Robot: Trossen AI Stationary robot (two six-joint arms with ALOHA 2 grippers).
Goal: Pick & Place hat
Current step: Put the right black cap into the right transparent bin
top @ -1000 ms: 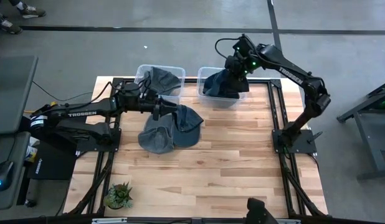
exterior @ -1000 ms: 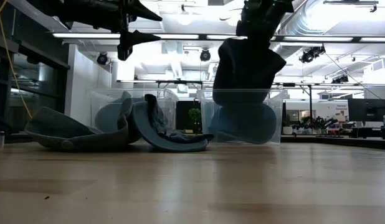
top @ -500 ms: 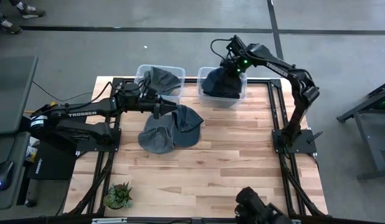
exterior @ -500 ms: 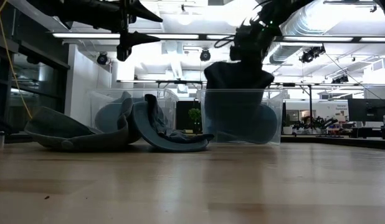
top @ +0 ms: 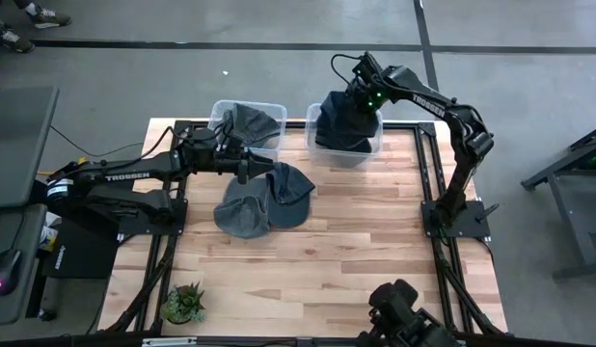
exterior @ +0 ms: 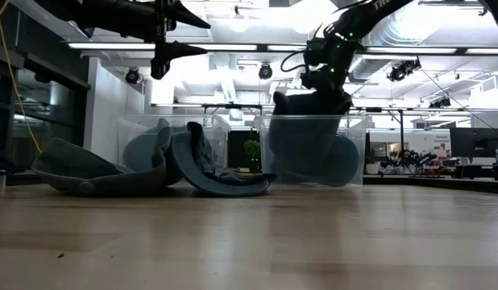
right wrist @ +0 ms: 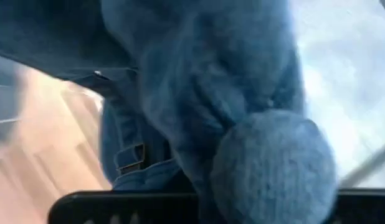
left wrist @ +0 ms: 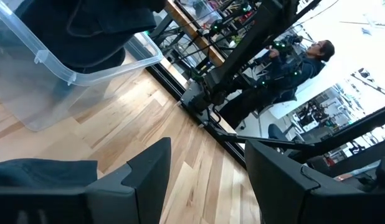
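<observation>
A dark blue hat (top: 344, 130) with a buckled strap (right wrist: 273, 168) sits in the right clear bin (top: 322, 152), its top bulging above the rim (exterior: 309, 103). My right gripper (top: 362, 96) is just above it, shut on it. Two grey-blue hats (top: 245, 210) (top: 290, 191) lie overlapping on the table. Another hat (top: 250, 122) is in the left bin (top: 218, 108). My left gripper (top: 248, 170) hovers open above the table hats, well clear of them in the low view (exterior: 164, 36). My right gripper holds the dark blue hat by its top (exterior: 317, 95), coming from above and pointing down. The hat itself hides the fingertips in the wrist view. The hat's lower part (exterior: 305, 153) rests inside the right bin, and its cloth bunches up under the gripper.
Both clear bins stand side by side at the table's far edge. A small potted plant (top: 184, 303) sits at the near left corner. Bare wood stretches across the near and right parts of the table (top: 375, 251). A person (left wrist: 308, 59) is in the room beyond.
My right gripper has come down over the right bin, carrying the dark blue hat. The hat, which hung mostly above the rim, has sunk into the bin and bunched up, with only its top showing above.
</observation>
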